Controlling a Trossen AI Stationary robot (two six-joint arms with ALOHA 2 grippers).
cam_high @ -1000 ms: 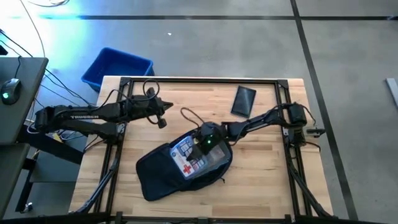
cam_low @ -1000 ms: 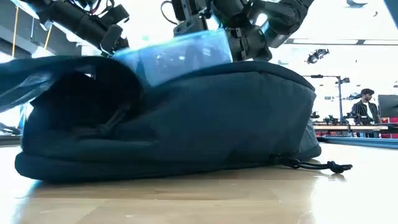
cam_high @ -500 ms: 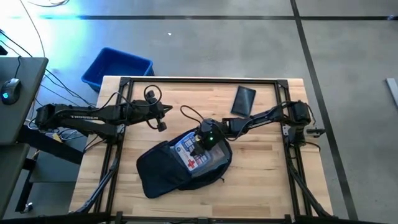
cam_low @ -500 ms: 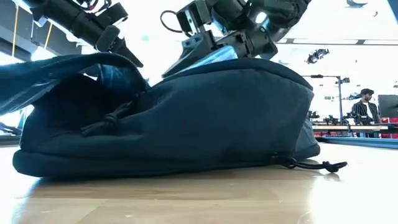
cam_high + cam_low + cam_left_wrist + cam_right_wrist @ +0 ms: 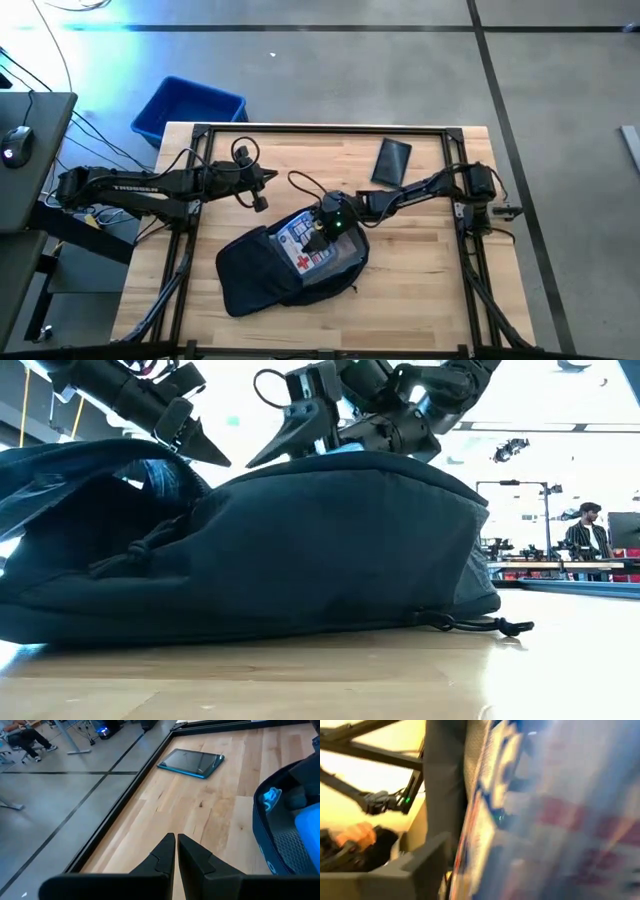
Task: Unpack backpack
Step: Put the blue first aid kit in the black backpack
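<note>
The dark navy backpack (image 5: 250, 288) lies flat on the wooden table near its middle, its zipped mouth gaping; it fills the low view (image 5: 330, 550). A clear box with a red cross (image 5: 308, 248) lies in the mouth, only its top edge (image 5: 345, 448) showing above the fabric. My right gripper (image 5: 318, 232) hangs open over the box's far end, slanting down from the right. My left gripper (image 5: 260, 201) is shut on nothing, above bare table left of the backpack (image 5: 176, 837). My right gripper has one finger (image 5: 422, 865) standing off the box's edge (image 5: 470, 835), with a dark gap between them. The box hides the other finger, so I cannot tell whether that one touches it. The box rests in the backpack.
A flat dark rectangular tablet (image 5: 392, 162) lies at the table's far right, also in the left wrist view (image 5: 192, 762). A blue plastic bin (image 5: 188, 108) stands on the floor beyond the far left corner. A drawstring cord (image 5: 490, 626) trails from the backpack.
My right gripper has rolled and opened, letting go of the clear box. The box, a second ago held tilted above the backpack's rim, has sunk into the open mouth until only its top edge shows. The backpack has shifted a little toward the table's left.
</note>
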